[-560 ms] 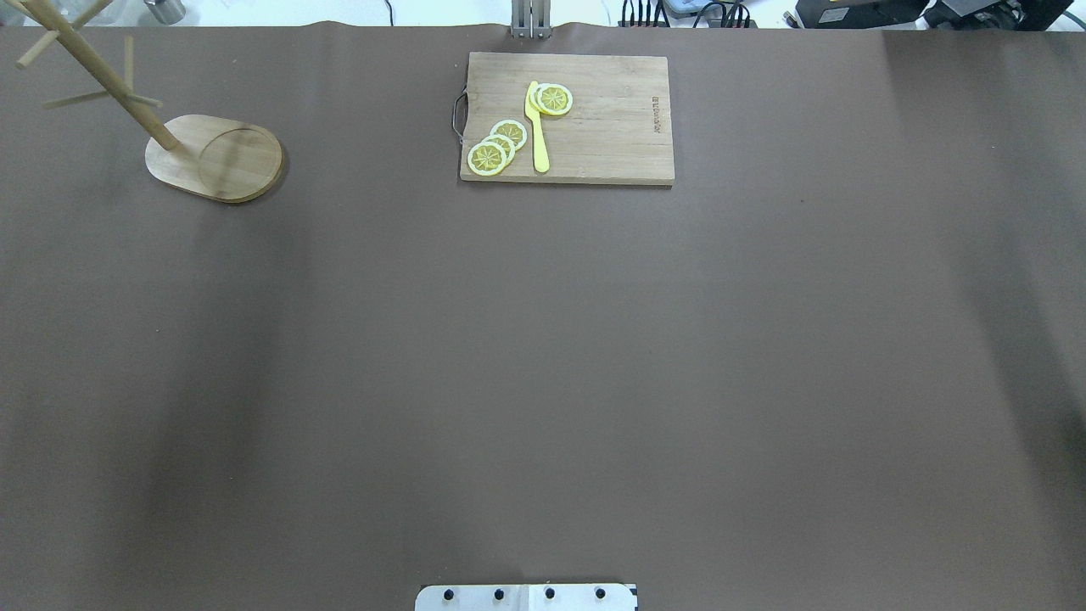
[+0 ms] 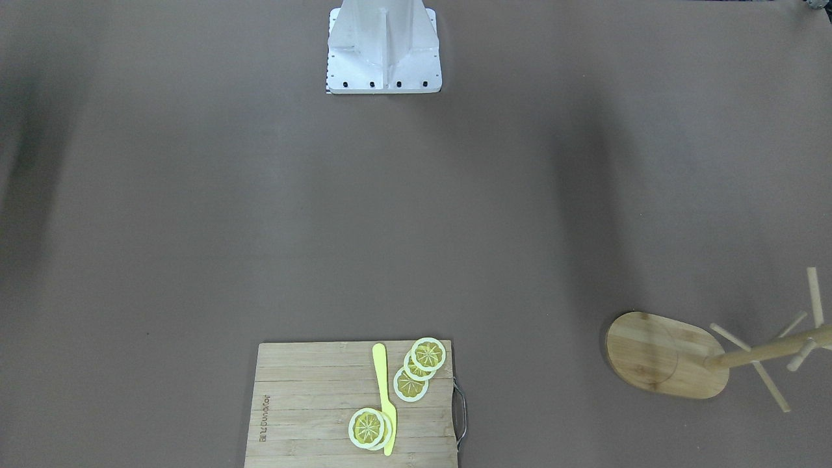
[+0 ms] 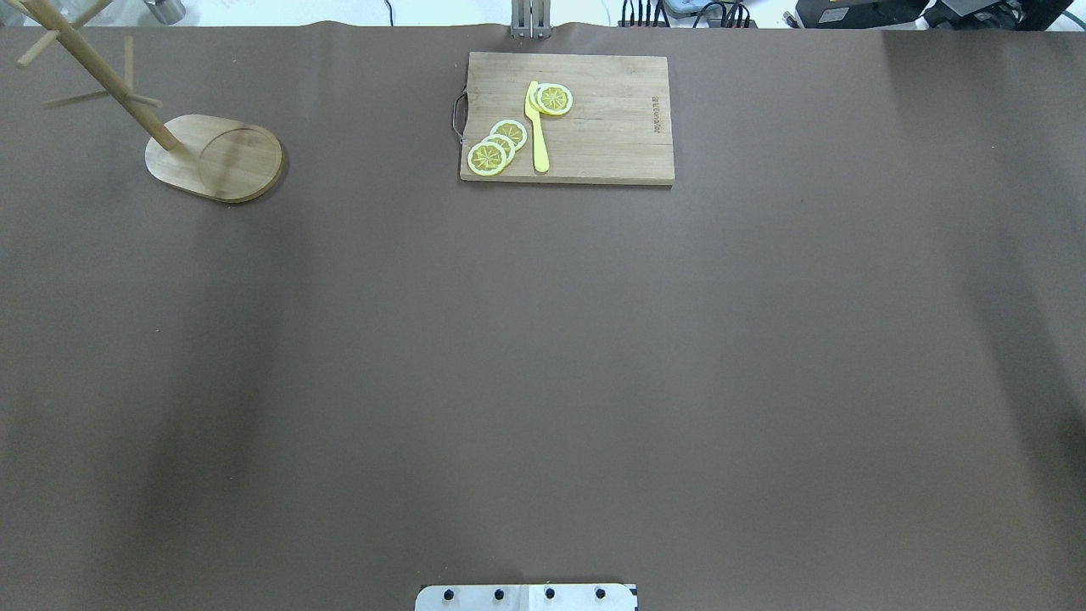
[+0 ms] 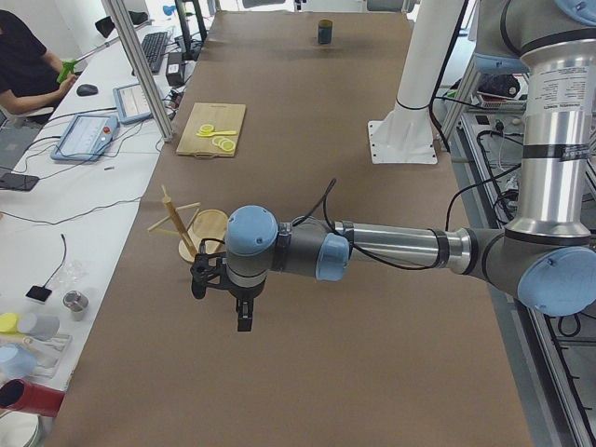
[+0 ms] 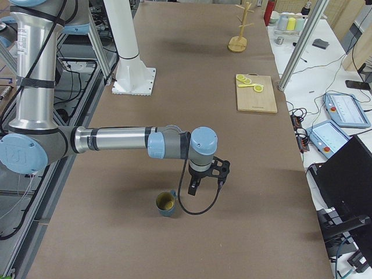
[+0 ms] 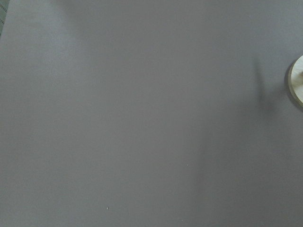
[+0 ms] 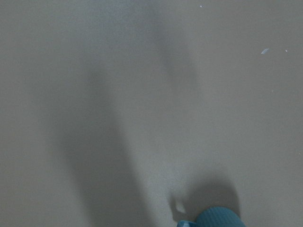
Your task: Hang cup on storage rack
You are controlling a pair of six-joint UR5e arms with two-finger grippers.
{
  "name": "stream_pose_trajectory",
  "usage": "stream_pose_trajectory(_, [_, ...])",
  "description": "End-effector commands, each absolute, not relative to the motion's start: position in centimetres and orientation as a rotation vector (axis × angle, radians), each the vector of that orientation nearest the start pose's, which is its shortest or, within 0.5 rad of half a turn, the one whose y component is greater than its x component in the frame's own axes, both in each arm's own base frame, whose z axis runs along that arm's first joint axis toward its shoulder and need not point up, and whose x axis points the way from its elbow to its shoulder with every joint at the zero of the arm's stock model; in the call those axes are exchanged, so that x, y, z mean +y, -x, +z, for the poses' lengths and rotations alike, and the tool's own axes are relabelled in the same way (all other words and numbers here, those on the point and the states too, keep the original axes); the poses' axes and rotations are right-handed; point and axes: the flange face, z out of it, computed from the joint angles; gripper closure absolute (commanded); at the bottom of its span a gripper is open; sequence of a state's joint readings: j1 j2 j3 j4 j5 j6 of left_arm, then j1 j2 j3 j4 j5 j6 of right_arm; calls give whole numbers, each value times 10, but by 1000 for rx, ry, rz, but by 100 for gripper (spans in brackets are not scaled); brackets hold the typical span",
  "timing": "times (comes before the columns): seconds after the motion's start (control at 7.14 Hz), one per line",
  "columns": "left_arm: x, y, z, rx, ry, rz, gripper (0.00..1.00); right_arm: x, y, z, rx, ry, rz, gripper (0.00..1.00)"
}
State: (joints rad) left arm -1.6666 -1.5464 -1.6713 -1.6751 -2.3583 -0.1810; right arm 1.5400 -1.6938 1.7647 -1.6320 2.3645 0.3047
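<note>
Open table between cup and rack

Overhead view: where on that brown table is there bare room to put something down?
Bare everywhere between the cutting board, the storage rack and the robot's mount. Only the board's left half is crowded, with lemon slices and a yellow knife; its right half is free.

Matt brown table cover lies smooth under a pale bare-wood storage rack, a slatted wooden cutting board with metal wire handle, and a yellow plastic knife; the slate-blue cup looks ceramic.
</note>
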Motion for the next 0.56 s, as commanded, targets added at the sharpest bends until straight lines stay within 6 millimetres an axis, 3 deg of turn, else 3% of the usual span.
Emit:
stream_pose_trajectory(0.0, [-483, 109, 605, 793, -144, -187, 2, -440, -50, 630, -764, 122, 252, 0])
stream_pose_trajectory(0.42, [-483, 109, 606, 791, -142, -188, 2, -443, -50, 625, -771, 118, 254, 0])
